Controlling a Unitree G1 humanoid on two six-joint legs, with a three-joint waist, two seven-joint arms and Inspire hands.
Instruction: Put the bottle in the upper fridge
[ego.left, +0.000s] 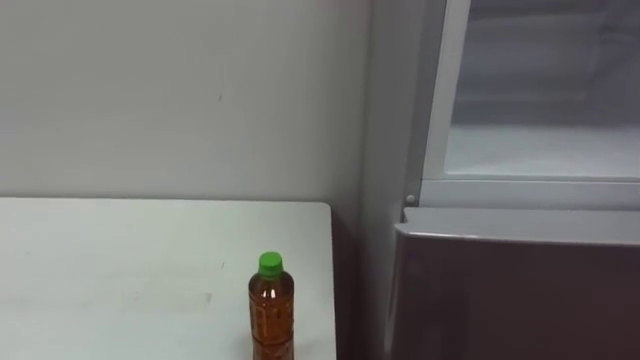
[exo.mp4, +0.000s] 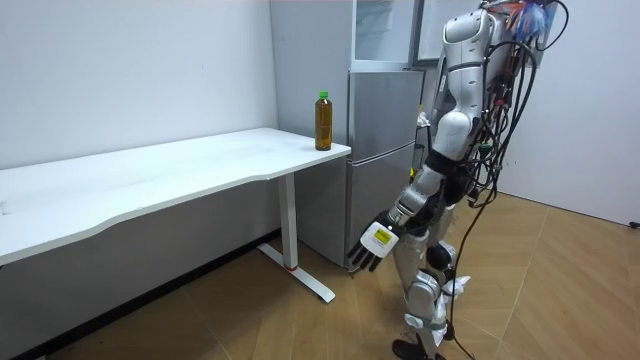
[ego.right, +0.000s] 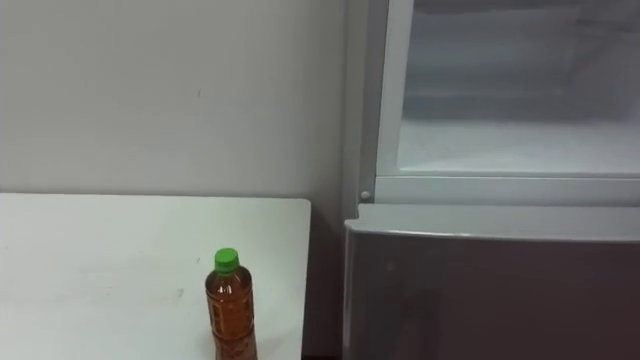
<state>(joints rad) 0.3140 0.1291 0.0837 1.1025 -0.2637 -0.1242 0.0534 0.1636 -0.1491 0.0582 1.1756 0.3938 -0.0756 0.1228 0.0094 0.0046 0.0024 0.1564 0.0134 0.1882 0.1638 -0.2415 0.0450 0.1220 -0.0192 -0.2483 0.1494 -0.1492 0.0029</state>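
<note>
The bottle (ego.left: 271, 310) is seen upright at the desk (ego.left: 120, 270) corner next to the fridge (ego.left: 520, 290), untouched. In room view the left robot hand (exo.mp4: 378, 243) is hung low, below desk level, fingers apart and slack, nothing held. The bottle lies well above it, fwd-left, so the left arm is judged nearer. Eye views add the upper compartment (ego.right: 510, 100), open, up-right of the bottle; the height gap is given by room view alone.

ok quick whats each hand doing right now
left hand: open, hanging low at its side, holding nothing
right hand: cannot be told
</note>
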